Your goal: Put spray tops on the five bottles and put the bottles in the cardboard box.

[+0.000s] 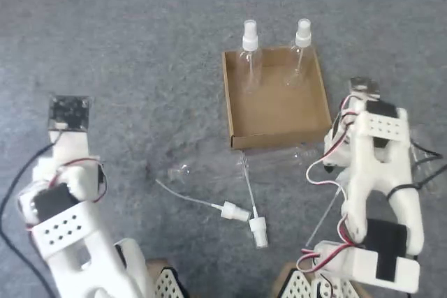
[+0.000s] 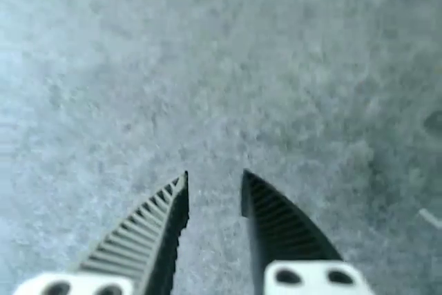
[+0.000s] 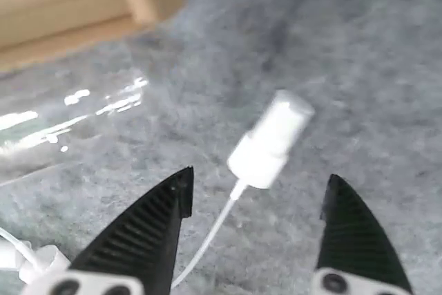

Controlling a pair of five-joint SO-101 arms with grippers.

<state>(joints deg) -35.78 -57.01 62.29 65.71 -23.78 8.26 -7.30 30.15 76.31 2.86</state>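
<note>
The right end effector [image 3: 261, 184] hangs low over the table [image 3: 359, 67] with its two dark fingers [image 3: 148, 233] spread wide and nothing held. A white spray top [image 3: 271, 144] lies on the grey table just ahead of the gap between the fingertips. Its thin tube [image 3: 207, 240] runs back between the fingers. Near it a clear bottle [image 3: 62, 126] lies on its side, just in front of the wall of the cardboard box [image 3: 83, 12].

The left end effector [image 2: 214, 179] is over bare grey table, with its ribbed fingers a little apart and nothing between them. In the high view the left arm stands on the side of the table away from the box.

In the high view the cardboard box [image 1: 279, 137] is at the far middle of the table. Two bottles stand upright against its far wall, each with a spray top already on: one in the left corner [image 1: 250, 57] and one in the right corner [image 1: 299, 57]. In front of the box, well apart from it, two loose spray tops [image 1: 234, 211] [image 1: 258, 231] lie close to each other with their long tubes stretched over the table.
</note>
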